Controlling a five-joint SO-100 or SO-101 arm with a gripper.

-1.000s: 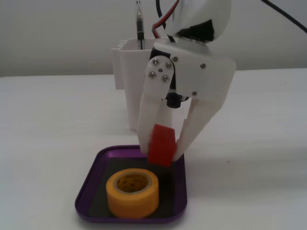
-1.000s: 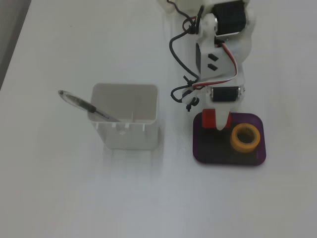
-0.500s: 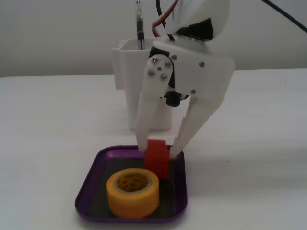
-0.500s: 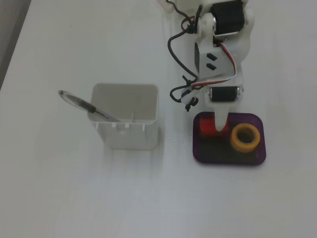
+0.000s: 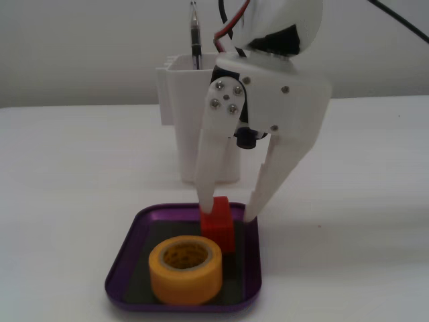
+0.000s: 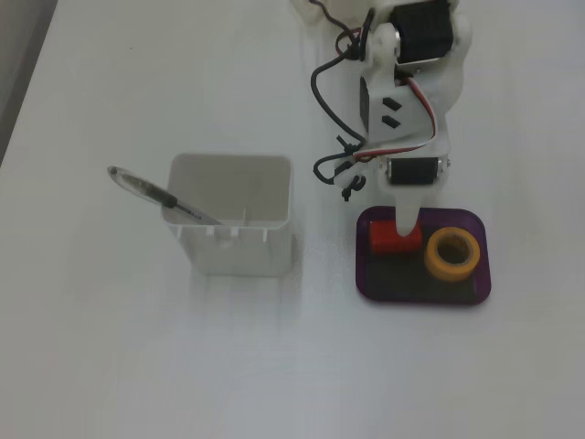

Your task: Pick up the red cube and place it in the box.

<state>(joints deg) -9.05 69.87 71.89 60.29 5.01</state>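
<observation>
On the counter (image 5: 74, 174): all items are lying or standing on one white surface.
Box (image 5: 134, 235): purple tray, sitting in front of the white container (image 5: 177, 107) in a fixed view.
Cube (image 5: 218, 225): red block, resting on the box floor at the rear, just beside the yellow tape roll (image 5: 185, 270).
Fingers (image 5: 229, 209): parted and pointing down, straddling the cube; the left tip is sitting at the cube's top edge, the right tip standing clear of it, gripping nothing.
Pen (image 6: 160, 196): leaning in the container.
View from above: cube (image 6: 394, 240) is lying left of the roll (image 6: 452, 253), inside the box (image 6: 420, 290).
</observation>
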